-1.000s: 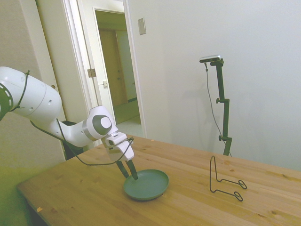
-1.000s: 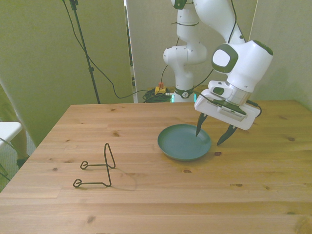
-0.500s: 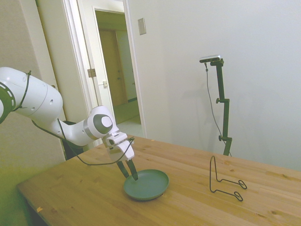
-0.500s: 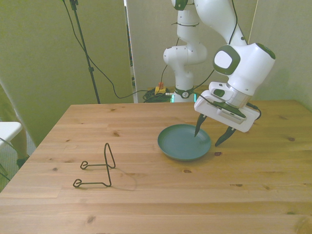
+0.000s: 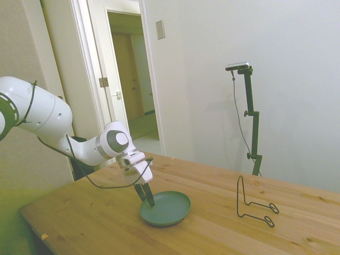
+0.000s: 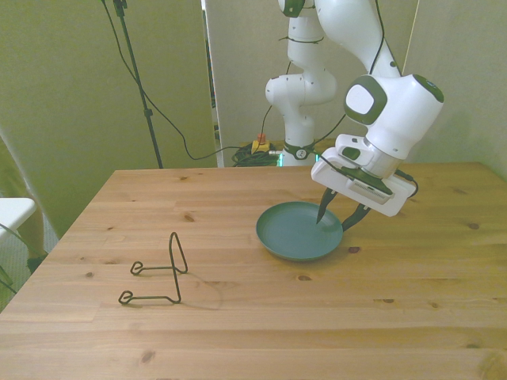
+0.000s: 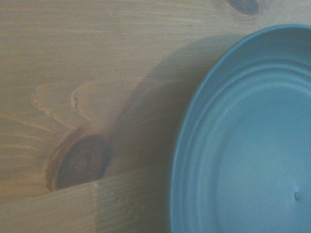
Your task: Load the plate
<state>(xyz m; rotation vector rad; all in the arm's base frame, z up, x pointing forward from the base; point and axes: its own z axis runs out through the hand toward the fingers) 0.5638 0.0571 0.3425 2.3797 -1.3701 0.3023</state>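
The plate point(image 6: 299, 230) lies flat on the worktop point(image 6: 238, 317), mouth up; being round, it has no long axis. It sits well apart from the wire rack point(image 6: 157, 273), which stands toward the front view's left. The gripper point(image 6: 339, 215) straddles the plate's rim with its 2 fingers point(image 6: 322, 210) spread, 1 inside the rim and 1 outside; whether either touches the plate is hard to tell.

Risk: pinching a thin, low rim gives a shallow hold. On lifting, the plate could pivot, slip and drop, or a fingertip could scrape the wood and skid the plate away.
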